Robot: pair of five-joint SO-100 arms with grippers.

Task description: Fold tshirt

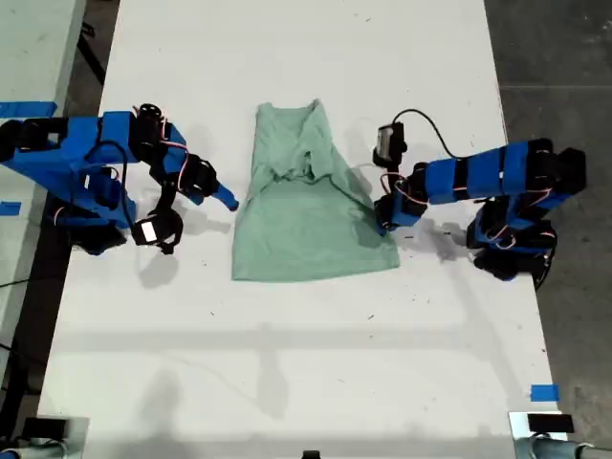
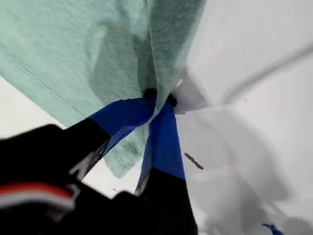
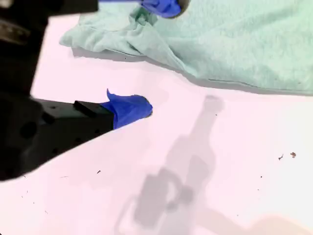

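The pale mint-green tshirt [image 1: 301, 215] lies flat on the white table [image 1: 306, 363], narrow at its far end and wider at its near hem. Its side parts look folded in over the middle. My first gripper [image 1: 382, 222] is at the tshirt's edge on the exterior view's right, shut on a pinch of the fabric [image 2: 161, 63] that rises from its blue-taped fingertips [image 2: 164, 127]. My second gripper [image 1: 222, 197] hovers just off the tshirt's edge on the exterior view's left, open, with nothing between its fingers [image 3: 128, 110]; the tshirt's edge [image 3: 205, 44] lies just beyond it.
Both blue arm bases stand at the table's sides, one at the exterior view's left [image 1: 67, 172], one at its right [image 1: 516, 206]. A cable [image 1: 430, 129] loops over the first arm. Blue tape marks [image 1: 543, 392] sit near the table's front corner at the exterior view's right.
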